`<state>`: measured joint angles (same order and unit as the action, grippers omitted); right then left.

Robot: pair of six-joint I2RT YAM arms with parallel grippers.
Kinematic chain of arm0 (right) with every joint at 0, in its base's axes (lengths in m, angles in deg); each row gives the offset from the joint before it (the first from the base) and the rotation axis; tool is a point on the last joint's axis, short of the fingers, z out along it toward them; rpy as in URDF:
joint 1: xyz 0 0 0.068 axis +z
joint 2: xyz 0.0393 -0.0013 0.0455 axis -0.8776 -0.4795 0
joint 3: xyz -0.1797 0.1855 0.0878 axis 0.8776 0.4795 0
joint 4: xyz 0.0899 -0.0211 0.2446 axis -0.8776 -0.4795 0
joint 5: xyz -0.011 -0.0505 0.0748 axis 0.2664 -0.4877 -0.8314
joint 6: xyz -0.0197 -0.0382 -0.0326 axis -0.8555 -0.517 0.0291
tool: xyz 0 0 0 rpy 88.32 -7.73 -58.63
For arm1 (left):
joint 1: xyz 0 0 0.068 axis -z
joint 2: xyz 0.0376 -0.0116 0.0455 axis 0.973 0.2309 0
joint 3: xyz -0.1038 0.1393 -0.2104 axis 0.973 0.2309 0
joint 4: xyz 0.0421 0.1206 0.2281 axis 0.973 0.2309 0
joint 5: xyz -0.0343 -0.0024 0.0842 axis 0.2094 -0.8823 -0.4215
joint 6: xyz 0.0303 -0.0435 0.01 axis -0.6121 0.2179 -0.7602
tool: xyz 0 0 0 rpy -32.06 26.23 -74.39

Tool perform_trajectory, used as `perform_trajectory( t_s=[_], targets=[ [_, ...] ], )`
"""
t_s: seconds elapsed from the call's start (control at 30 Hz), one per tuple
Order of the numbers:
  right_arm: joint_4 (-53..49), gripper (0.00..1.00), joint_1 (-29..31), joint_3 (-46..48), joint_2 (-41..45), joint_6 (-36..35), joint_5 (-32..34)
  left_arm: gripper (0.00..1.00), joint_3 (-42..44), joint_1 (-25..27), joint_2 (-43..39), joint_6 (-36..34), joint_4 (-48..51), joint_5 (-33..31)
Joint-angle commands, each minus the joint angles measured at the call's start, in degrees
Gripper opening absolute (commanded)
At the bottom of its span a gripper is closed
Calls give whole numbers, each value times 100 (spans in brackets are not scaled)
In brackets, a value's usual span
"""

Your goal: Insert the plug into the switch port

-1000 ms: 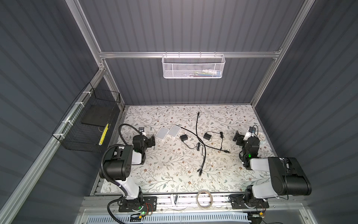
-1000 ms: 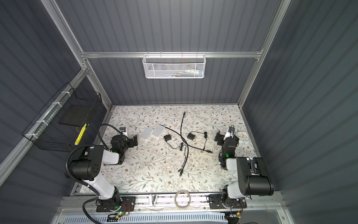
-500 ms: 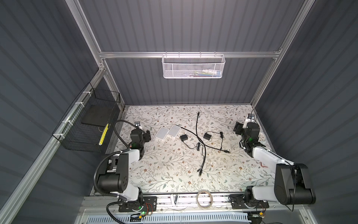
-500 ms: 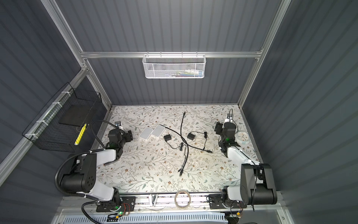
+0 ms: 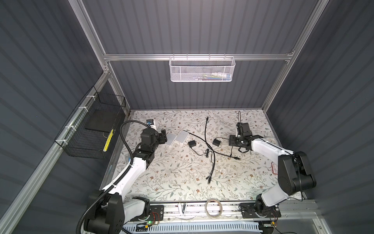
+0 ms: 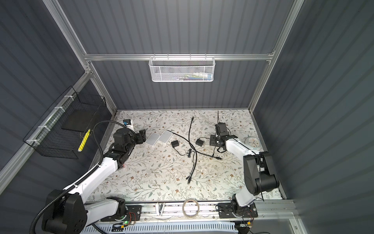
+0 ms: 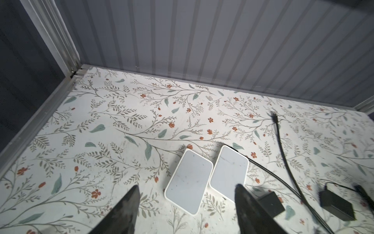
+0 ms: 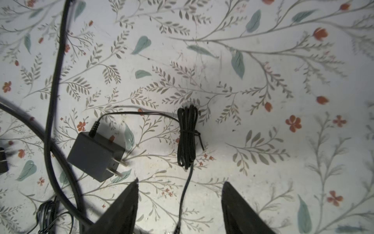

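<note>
Two flat white switches [image 5: 171, 138] [image 5: 182, 136] lie side by side on the flowered table; their ports face away and are hidden. In the left wrist view the switches [image 7: 189, 180] [image 7: 229, 172] sit just ahead of my left gripper [image 7: 187, 186], which is open and empty. In a top view my left gripper [image 5: 163, 137] hovers beside the nearer switch. A black adapter [image 8: 95, 156] has a thin cord with a tied bundle [image 8: 187, 137]. The cord runs on the table between the fingers of my open right gripper [image 8: 181, 180] [image 5: 232, 140]. Its small plug [image 5: 238, 158] lies farther forward.
A second black adapter [image 5: 191, 143] and a thick black cable [image 5: 206, 131] cross the table's middle. A white mesh basket [image 5: 202, 69] hangs on the back rail, a black wire basket [image 5: 95, 129] on the left wall. A tape roll [image 5: 212, 207] sits on the front rail.
The left gripper has risen; the right has moved toward the table's middle and somewhat down. The left gripper came up beside the switches, the right over the adapter's cord. Both pairs of jaws have narrowed somewhat.
</note>
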<state>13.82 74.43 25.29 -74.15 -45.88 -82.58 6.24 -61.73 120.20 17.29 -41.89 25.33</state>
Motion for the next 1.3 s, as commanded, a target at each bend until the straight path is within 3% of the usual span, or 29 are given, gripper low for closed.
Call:
perform_trajectory(
  t_s=[0.0,0.3,0.57,0.97,1.13,1.27],
  targets=[
    [-551,62,32,-357,-348,304,97,73,-162,20,-165,262,774,554],
    [-745,53,124,-1062,-1134,375,535,73,-396,29,-274,121,1267,803],
    [-942,45,124,-1405,-1582,367,544,73,-397,51,-266,157,1405,959],
    [-972,23,116,-1388,-1539,359,426,73,-453,110,-89,74,1487,1258],
    [-1007,2,98,-1383,-1317,261,385,73,-608,147,64,-33,1486,1371],
    [-1086,0,82,-1381,-1135,234,231,73,-652,204,91,-37,1510,1454]
  ],
)
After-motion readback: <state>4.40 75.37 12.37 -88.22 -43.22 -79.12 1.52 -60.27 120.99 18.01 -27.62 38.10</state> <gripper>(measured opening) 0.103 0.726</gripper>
